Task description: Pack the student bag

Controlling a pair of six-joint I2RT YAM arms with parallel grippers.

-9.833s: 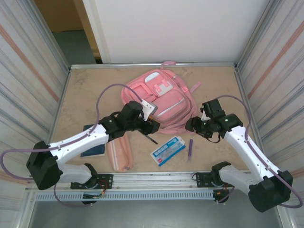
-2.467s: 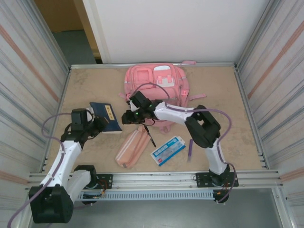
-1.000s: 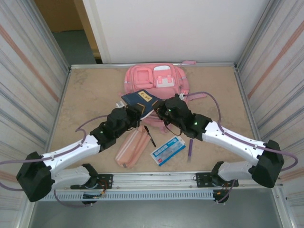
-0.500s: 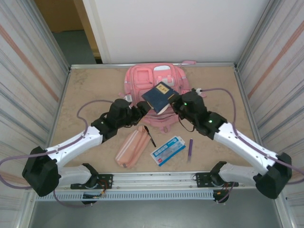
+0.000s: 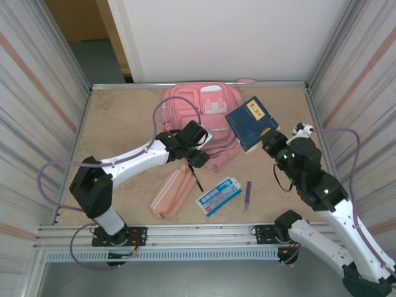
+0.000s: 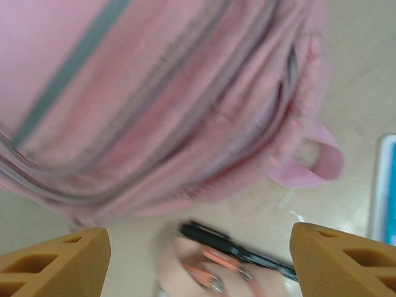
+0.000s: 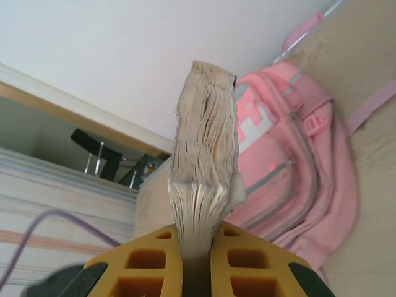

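At the far centre of the table (image 5: 117, 124) lies the student bag (image 5: 201, 114). Right end effector (image 5: 270, 141) clamps a blue book (image 5: 250, 122) beside it, likely for loading. Left end effector (image 5: 198, 157), spread wide and empty, hovers at its near edge.

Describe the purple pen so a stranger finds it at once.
Find the pink backpack at the table's far side. Toward the near edge lies a blue packet; the purple pen lies just right of it, apart. The other pen is black.
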